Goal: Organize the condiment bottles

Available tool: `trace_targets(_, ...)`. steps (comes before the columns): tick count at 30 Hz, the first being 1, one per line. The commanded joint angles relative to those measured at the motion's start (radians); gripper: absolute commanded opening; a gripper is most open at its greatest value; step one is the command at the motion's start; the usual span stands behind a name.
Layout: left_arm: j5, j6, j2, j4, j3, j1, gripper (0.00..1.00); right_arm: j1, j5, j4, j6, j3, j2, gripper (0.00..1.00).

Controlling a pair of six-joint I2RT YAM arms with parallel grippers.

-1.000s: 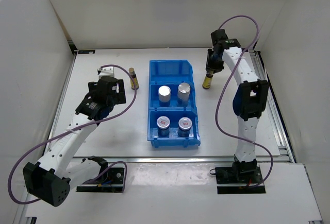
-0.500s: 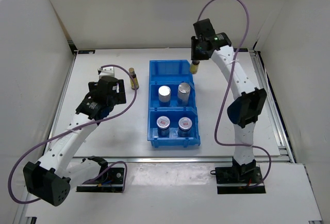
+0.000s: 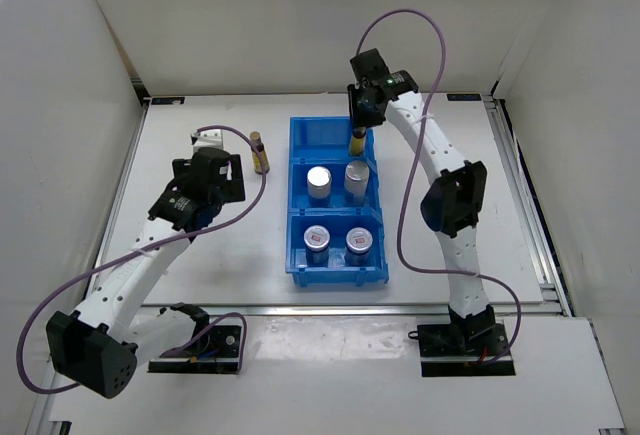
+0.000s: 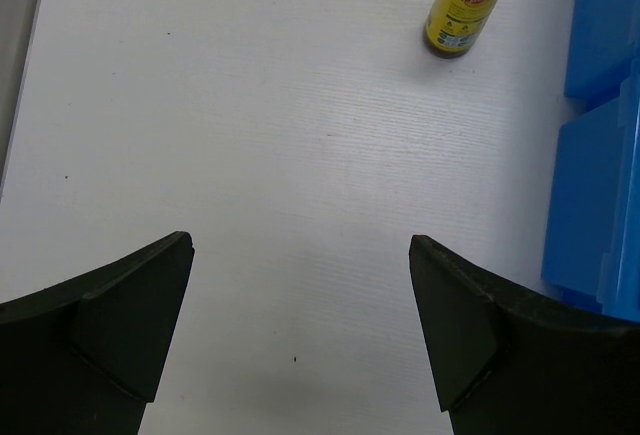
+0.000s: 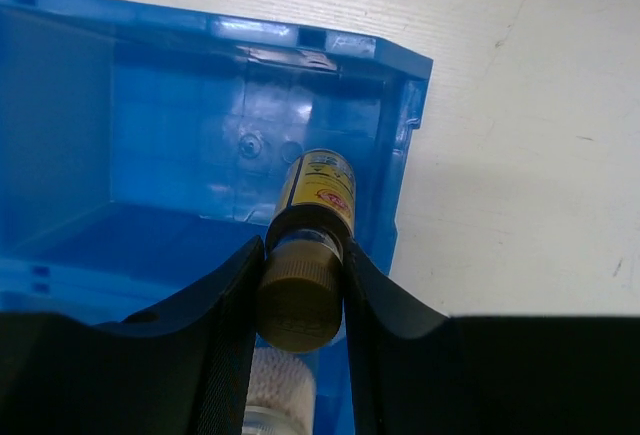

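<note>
The right hand [image 5: 303, 255] is clamped shut on the brown cap of one amber bottle [image 5: 318, 190], a finger [image 5: 235, 295] on each side. The yellow label sticks out just past the fingertips. Beneath the hand lies the end compartment of the blue bin [image 5: 300, 37], with the bottle near its right-hand wall. Whether the bottle touches the floor I cannot tell. Behind this hand, two white shakers [image 3: 318, 183] stand in the middle compartment and two red-marked jars [image 3: 317, 238] in the one beyond.

The left hand [image 4: 300, 245] gapes wide and holds nothing, with bare tabletop [image 4: 250, 155] between its fingers. The other amber bottle [image 4: 467, 5] stands upright ahead of it and to its right, near the bin's side.
</note>
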Motion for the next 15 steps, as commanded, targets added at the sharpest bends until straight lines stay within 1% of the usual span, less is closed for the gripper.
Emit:
trace_targets(1, 0.000, -0.001, -0.005, 0.012, 0.036, 0.006, 1.00, -0.001, -0.035, 0.070, -0.022, -0.002, -0.009, 0.01)
trace_targets(4, 0.000, -0.001, -0.005, 0.012, 0.046, 0.006, 1.00, -0.001, -0.035, 0.089, -0.022, -0.037, 0.001, 0.01)
trace_targets(6, 0.000, -0.001, -0.005, 0.012, 0.046, 0.006, 1.00, -0.001, -0.026, 0.089, -0.022, -0.047, 0.001, 0.08)
trace_targets(7, 0.000, -0.001, -0.005, 0.012, 0.046, 0.006, 1.00, -0.001, -0.026, 0.089, -0.013, -0.057, 0.001, 0.15)
trace_targets(8, 0.000, -0.001, -0.005, 0.012, 0.046, 0.006, 1.00, -0.001, -0.007, 0.089, -0.013, -0.057, 0.001, 0.37)
trace_targets(9, 0.000, -0.001, -0.005, 0.012, 0.046, 0.006, 1.00, -0.001, 0.005, 0.089, -0.013, -0.057, -0.008, 0.49)
trace_targets(11, 0.010, -0.001, -0.005, 0.012, 0.037, 0.006, 1.00, -0.001, 0.019, 0.089, -0.013, -0.068, -0.027, 0.71)
trace_targets(13, 0.020, -0.001, -0.014, 0.012, 0.036, 0.006, 1.00, -0.001, 0.046, 0.089, -0.004, -0.091, -0.064, 0.79)
trace_targets(14, 0.020, -0.001, -0.014, 0.012, 0.036, 0.006, 1.00, -0.001, 0.077, 0.089, -0.003, -0.091, -0.077, 0.88)
trace_targets(15, 0.011, -0.001, -0.014, 0.012, 0.036, 0.006, 1.00, -0.001, 0.091, 0.080, 0.006, -0.091, -0.106, 1.00)
